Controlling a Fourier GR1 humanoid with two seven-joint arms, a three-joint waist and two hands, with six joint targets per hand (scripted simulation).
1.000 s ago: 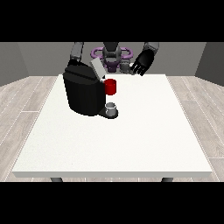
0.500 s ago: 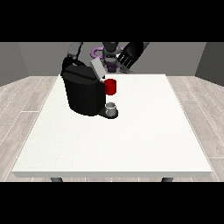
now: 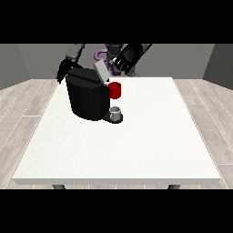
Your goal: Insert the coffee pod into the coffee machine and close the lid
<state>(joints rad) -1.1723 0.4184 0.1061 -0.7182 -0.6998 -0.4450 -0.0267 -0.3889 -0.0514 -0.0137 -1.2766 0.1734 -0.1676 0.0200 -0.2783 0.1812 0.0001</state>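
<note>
Both hands raised, apart

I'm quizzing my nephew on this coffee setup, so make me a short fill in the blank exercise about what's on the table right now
1. The lid of the black coffee machine is tilted ____.
2. The head at the machine's front is coloured ____.
3. The small grey cup stands directly ____ that head.
4. The hand at the view's right is raised near the lid, while the hand at the view's left is behind the ____.

Missing words: open; red; below; machine
</note>
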